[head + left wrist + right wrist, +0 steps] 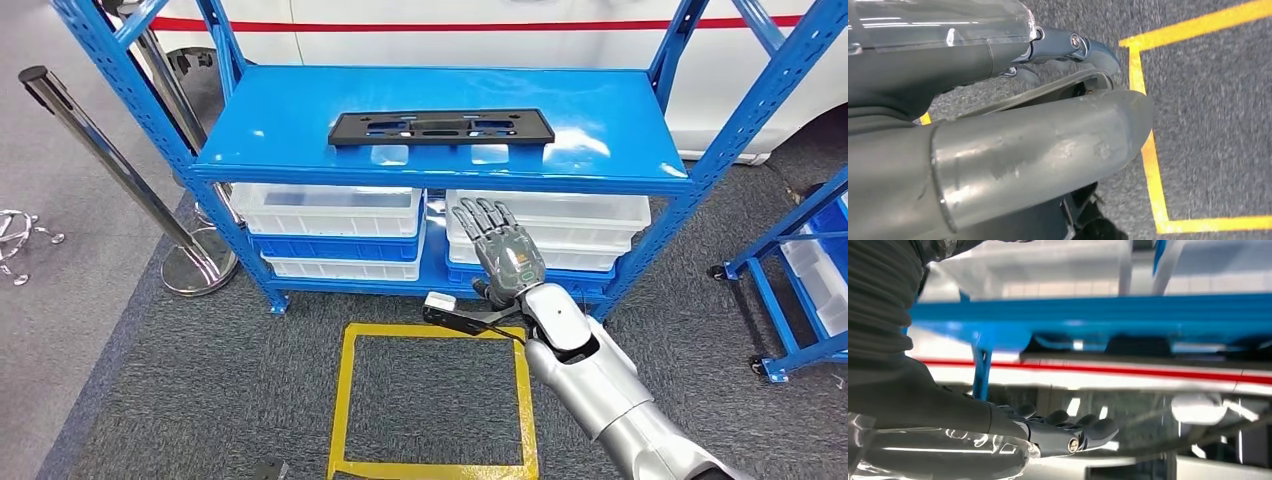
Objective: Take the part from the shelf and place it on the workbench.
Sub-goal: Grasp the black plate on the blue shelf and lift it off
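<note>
A flat black part (441,127) with slots lies on the top board of the blue shelf (300,150), near the middle. My right hand (505,250) is raised in front of the shelf's front edge, below and slightly right of the part, fingers spread and holding nothing. In the right wrist view my right hand (1048,432) lies flat with fingers stretched out, and the blue shelf edge (1098,315) crosses ahead with dark shapes on it. My left hand (1048,130) hangs over the grey carpet with nothing in it; its fingers are largely hidden behind the thumb.
White and blue bins (335,225) fill the shelf's lower level. A yellow taped square (345,400) marks the carpet before the shelf. A chrome barrier post (110,160) leans at the left. Another blue rack (800,250) stands at the right. A white vehicle with a red stripe (450,25) is behind.
</note>
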`<action>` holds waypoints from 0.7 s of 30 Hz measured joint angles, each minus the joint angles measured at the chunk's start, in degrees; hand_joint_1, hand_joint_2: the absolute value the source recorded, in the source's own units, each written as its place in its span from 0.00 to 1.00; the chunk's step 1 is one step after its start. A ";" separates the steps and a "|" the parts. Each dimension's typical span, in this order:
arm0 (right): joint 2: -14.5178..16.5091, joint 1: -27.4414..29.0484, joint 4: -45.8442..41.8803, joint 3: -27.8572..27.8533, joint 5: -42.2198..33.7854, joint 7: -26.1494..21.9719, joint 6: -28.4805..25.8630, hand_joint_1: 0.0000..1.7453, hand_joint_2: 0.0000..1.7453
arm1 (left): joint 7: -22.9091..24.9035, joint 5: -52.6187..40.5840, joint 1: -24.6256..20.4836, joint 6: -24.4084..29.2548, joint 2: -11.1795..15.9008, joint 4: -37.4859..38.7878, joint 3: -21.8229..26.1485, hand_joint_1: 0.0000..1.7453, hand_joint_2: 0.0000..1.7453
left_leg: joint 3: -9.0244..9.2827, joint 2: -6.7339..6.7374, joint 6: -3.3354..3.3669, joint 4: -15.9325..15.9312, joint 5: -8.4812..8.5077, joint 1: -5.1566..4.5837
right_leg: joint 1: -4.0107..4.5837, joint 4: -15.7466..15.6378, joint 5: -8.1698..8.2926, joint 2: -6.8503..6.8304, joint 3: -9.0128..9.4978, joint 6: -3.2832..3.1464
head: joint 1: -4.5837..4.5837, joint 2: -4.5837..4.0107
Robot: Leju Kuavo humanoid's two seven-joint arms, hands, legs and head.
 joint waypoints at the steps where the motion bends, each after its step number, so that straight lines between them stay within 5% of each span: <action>1: -0.02 -0.03 0.49 -0.15 0.02 -0.84 -1.15 0.00 1.00 | 0.03 -0.13 -0.07 0.18 -0.02 0.00 -0.31 0.00 0.00 | -1.05 0.01 -0.29 2.41 -1.45 0.12 | -0.05 -0.05 0.03 -0.04 0.04 -0.23 | -0.02 0.00; 3: -0.02 0.08 1.93 -0.62 -0.24 -2.23 -2.55 0.00 1.00 | 0.06 -0.34 -0.18 0.47 -0.08 0.00 -0.94 0.00 0.00 | -4.22 0.01 -0.70 9.40 -4.75 0.31 | 0.04 -0.05 0.01 -0.14 0.03 -0.48 | -0.02 0.00; 5: -0.15 0.14 3.83 -0.93 1.72 -1.90 -2.78 0.00 1.00 | 0.18 -0.50 -0.20 0.68 -0.14 0.00 -1.47 0.00 0.00 | -6.06 0.01 -0.79 13.14 -5.34 0.40 | 0.16 -0.05 -0.01 -0.18 0.03 -0.53 | -0.01 0.00; 6: -0.28 0.09 4.74 -0.97 3.12 -1.43 -2.80 0.00 1.00 | 0.25 -0.54 -0.21 0.73 -0.16 0.00 -1.69 0.00 0.00 | -5.57 0.01 -0.67 12.03 -4.14 0.40 | 0.19 -0.05 -0.01 -0.15 0.06 -0.53 | -0.01 0.00; 9: -0.62 -0.33 6.92 -1.19 5.12 -0.66 -2.87 0.00 1.00 | 0.36 -0.48 -0.45 0.82 -0.17 0.00 -2.27 0.00 0.00 | -0.58 -0.01 0.21 1.64 0.61 0.14 | 0.29 -0.05 0.00 -0.03 0.12 -0.40 | 0.00 0.00; 11: -0.66 -0.59 8.23 -1.59 5.06 -0.45 -2.96 0.00 1.00 | 0.38 -0.28 -0.67 0.84 -0.17 0.00 -2.53 0.00 0.00 | 1.03 -0.07 0.67 -1.86 1.19 -0.25 | 0.28 -0.19 0.16 0.00 -0.01 0.08 | -0.01 0.00; 15: -0.65 -0.67 9.92 -2.89 3.32 -0.42 -3.50 0.00 1.00 | 0.16 0.37 -0.65 0.63 -0.22 0.00 -2.80 0.00 0.00 | 1.69 -0.09 1.67 -3.66 2.19 -0.12 | 0.22 0.31 -0.45 -0.09 -0.35 1.26 | 0.03 0.00; 19: -0.67 -0.58 10.85 -3.78 2.61 -0.51 -3.68 0.00 1.00 | -0.01 0.46 -0.69 0.44 -0.26 0.00 -2.83 0.00 0.00 | 2.03 0.08 2.42 -4.36 2.32 -0.04 | 0.21 11.82 -6.06 -0.13 -5.74 1.72 | 0.05 0.00; 21: -0.71 -0.35 11.17 -3.91 2.59 -0.55 -3.44 0.00 1.00 | -0.03 0.54 -0.57 0.37 -0.27 0.00 -2.84 0.00 0.00 | 2.11 0.03 2.46 -4.17 1.94 0.01 | -0.01 12.95 -5.04 -0.16 -6.44 2.02 | 0.06 0.00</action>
